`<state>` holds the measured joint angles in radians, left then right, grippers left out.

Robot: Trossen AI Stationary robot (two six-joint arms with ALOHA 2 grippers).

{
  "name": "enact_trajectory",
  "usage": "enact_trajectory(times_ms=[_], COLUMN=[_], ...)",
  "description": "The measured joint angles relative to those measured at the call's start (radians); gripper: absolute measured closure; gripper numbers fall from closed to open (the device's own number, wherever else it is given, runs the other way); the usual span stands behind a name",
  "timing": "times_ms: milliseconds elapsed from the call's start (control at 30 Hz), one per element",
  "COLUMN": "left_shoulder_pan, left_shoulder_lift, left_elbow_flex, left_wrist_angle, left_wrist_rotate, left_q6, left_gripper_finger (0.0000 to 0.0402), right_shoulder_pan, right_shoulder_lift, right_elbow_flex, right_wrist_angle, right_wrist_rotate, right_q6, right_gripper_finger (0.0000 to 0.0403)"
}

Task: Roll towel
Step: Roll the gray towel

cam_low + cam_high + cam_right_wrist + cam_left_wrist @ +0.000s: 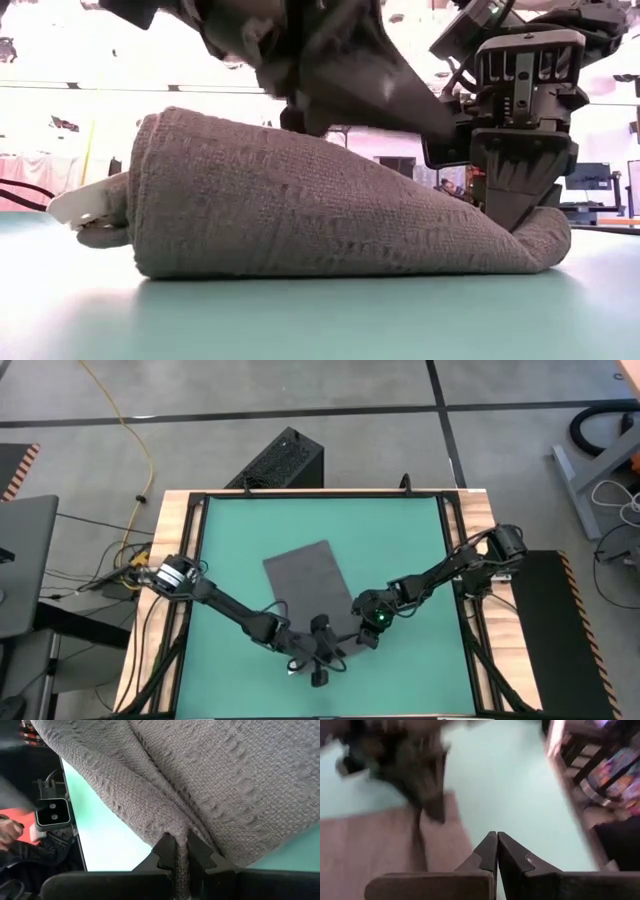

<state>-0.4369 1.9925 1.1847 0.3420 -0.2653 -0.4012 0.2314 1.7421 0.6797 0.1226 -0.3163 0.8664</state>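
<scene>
The dark grey towel [303, 572] lies slanted on the green mat [230, 540]. Its near end is gathered into a thick roll [300, 210] that rests on the mat, tall at one end and low at the other. My right gripper [181, 840] is shut on the towel at the roll's low end [540, 240]. My left gripper [496, 840] is shut, with nothing between its fingers. It hangs over bare mat just beside the towel's edge [455, 835], near the table's front edge [318, 670]. In the low view the left arm is a dark blur above the roll. My right gripper pinches a bunched fold of the towel [181, 827] between its two fingers, at the roll's right-hand end. The fingers [515, 190] slant down from the table's right and far side. Cloth spreads away from the pinch in creases, and the roll's underside stays on the mat.
A wooden frame [170, 560] borders the mat on both sides. A black box [285, 460] stands on the floor beyond the far edge, and cables [130, 565] lie at the left. Bare mat lies to the left and right of the towel.
</scene>
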Motion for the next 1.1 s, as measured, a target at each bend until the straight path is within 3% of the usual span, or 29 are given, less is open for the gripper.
enact_trajectory(times_ms=[233,633,933,1100], left_shoulder_pan=[-0.001,-0.007,-0.046,-0.067], left_shoulder_lift=[0.089,0.089,0.088,0.088], left_elbow_flex=[0.051,0.009,-0.136,-0.235], left_wrist_angle=[-0.012,-0.053,0.136,0.27], left_wrist_rotate=[0.043,-0.003,-0.054,-0.082], left_q6=[-0.022,-0.082,-0.193,-0.267], left_gripper_finger=[0.0401,0.0401,0.0402,0.0401], right_shoulder_pan=[0.0,0.004,0.007,-0.016], right_shoulder_lift=[0.042,0.041,0.044,0.031], right_elbow_flex=[0.001,-0.001,-0.001,0.0], right_wrist_angle=[0.04,0.056,0.101,0.106], right_wrist_rotate=[-0.056,-0.052,-0.049,-0.151], right_q6=[0.008,0.001,0.004,0.008], right_gripper_finger=[0.0369,0.0361,0.028,0.0236])
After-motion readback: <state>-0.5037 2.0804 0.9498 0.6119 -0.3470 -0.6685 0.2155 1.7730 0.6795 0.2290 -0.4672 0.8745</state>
